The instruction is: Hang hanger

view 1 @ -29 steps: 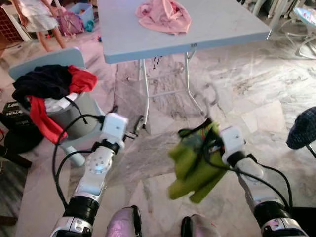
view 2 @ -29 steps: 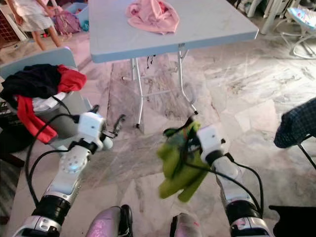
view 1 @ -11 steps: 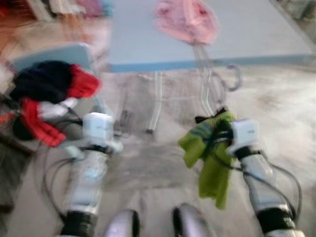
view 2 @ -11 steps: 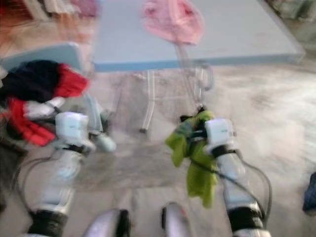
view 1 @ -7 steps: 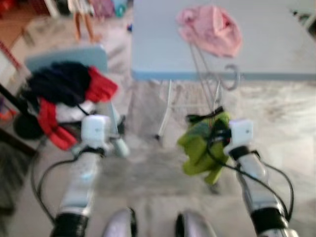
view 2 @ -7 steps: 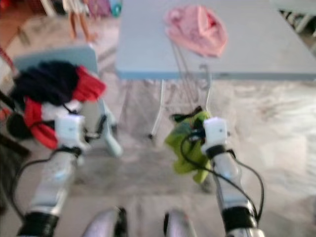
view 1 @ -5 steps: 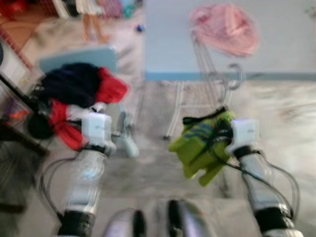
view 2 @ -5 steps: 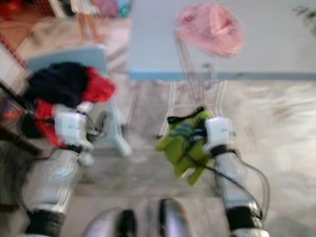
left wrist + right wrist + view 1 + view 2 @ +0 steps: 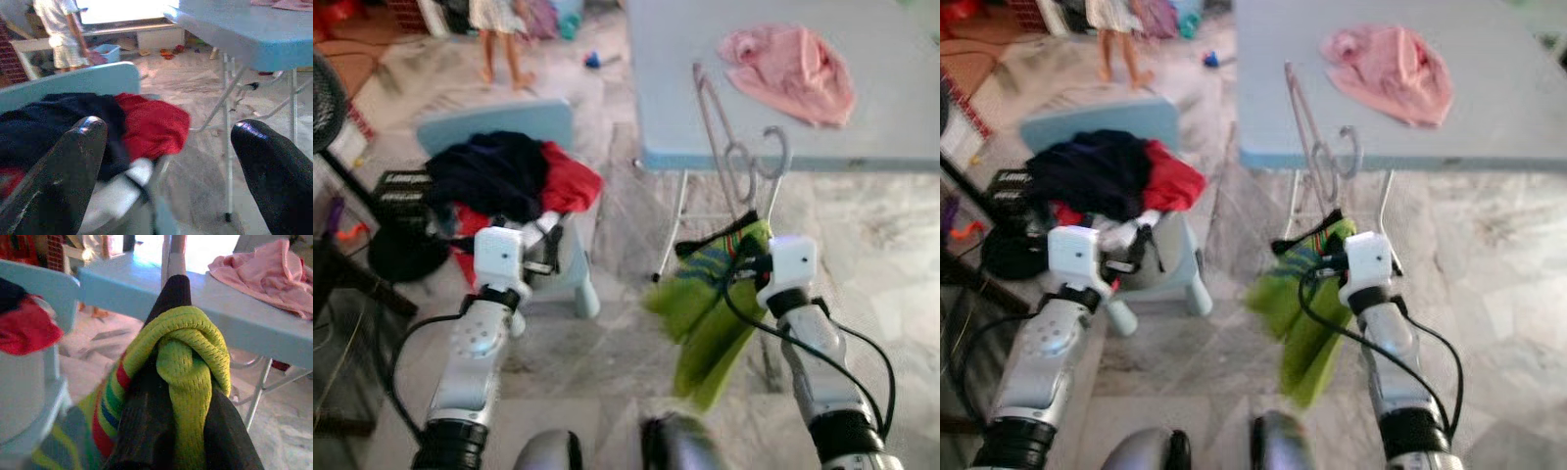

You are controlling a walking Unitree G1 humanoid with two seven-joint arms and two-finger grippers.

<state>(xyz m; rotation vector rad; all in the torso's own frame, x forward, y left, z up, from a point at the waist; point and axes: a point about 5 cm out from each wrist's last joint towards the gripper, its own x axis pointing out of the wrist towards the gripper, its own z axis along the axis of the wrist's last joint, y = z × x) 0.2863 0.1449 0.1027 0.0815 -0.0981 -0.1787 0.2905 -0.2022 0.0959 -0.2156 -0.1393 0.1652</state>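
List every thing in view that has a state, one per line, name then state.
right gripper: shut on the green shirt and hanger
green shirt: on the hanger, hanging limp below the gripper
hanger: upright, hook on top, not yet hung
left gripper: open, holding nothing
pink cloth: crumpled on the table
table: standing, legs unfolded
clothes pile: heaped on the blue chair
person: standing in the background

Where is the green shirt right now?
The green shirt hangs from the right gripper on a wire hanger, in front of the blue table.
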